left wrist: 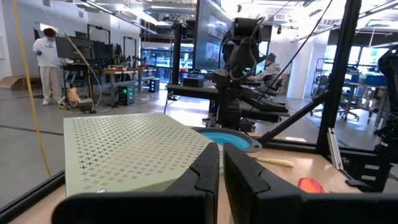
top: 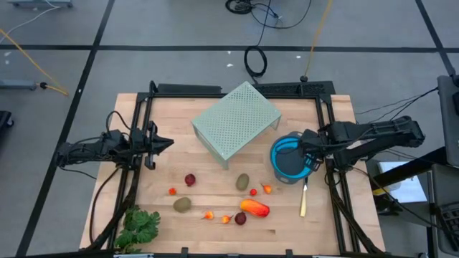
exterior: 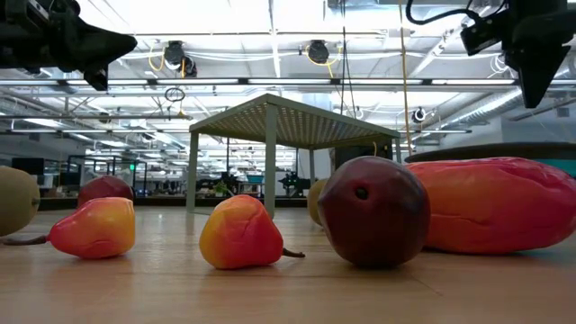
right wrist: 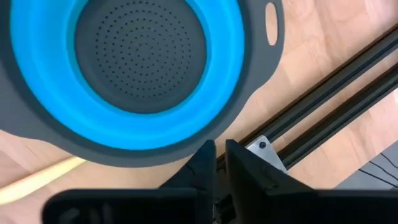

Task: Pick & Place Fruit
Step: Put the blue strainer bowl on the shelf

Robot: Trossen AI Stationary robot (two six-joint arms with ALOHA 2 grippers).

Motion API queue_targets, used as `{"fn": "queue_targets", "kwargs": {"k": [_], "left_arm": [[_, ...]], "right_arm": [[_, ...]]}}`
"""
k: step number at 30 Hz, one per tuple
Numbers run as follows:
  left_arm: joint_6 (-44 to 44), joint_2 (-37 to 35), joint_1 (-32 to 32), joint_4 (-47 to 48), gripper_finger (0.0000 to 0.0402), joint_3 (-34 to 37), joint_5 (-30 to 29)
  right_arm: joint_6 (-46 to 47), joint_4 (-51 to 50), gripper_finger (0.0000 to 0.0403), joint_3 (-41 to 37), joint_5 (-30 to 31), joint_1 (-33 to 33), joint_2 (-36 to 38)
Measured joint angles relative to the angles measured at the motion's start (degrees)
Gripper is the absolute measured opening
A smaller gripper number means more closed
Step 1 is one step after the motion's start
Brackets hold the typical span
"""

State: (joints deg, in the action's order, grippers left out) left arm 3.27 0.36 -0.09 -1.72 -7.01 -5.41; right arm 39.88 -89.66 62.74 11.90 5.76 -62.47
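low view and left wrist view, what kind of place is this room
Most likely an open robotics lab or workshop. Behind the wooden table stand workbenches with monitors, a person stands at a bench, cables trail over the taped floor, and exposed ducts and lights run overhead.

A perforated green stand (top: 237,120), blue colander (top: 289,159), knife (top: 303,201) and leafy bunch (top: 140,226).

The wooden table (top: 165,115) carries a perforated stand (top: 235,120), blue colander (top: 290,159), knife (top: 303,200), greens (top: 139,225) — scattered fruit (top: 254,208)
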Motion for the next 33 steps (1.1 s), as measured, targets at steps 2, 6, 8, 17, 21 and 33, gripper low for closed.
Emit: {"fn": "queue_targets", "kwargs": {"k": [2, 6, 8, 17, 21, 33], "left_arm": [[-0.02, 0.00, -0.01, 0.01, 0.0021, 0.00, -0.05], [-0.02, 0.00, -0.01, 0.01, 0.0021, 0.00, -0.17], [-0.04, 0.00, -0.01, 0.01, 0.0021, 0.00, -0.18], [-0.04, 0.00, -0.01, 0.01, 0.0021, 0.00, -0.22], [-0.04, 0.00, -0.01, 0.01, 0.0021, 0.00, -0.22], [-0.04, 0.00, -0.01, 0.01, 0.0021, 0.00, -0.25]], "right_arm": [[-0.01, 0.02, 0.0055, 0.00, -0.02, -0.77, 0.24], [-0.05, 0.00, 0.0094, 0.00, -0.19, -2.09, 0.45], [-0.09, 0.02, 0.0116, 0.00, -0.24, -2.57, 0.45], [-2.86, 0.02, 0.0201, 0.00, -3.12, -4.70, 0.45], [-3.01, 0.01, 0.0223, 0.00, -3.10, -5.70, 0.45], [9.34, 1.59, 0.0236, -0.08, -5.17, -11.58, 0.45]]}}
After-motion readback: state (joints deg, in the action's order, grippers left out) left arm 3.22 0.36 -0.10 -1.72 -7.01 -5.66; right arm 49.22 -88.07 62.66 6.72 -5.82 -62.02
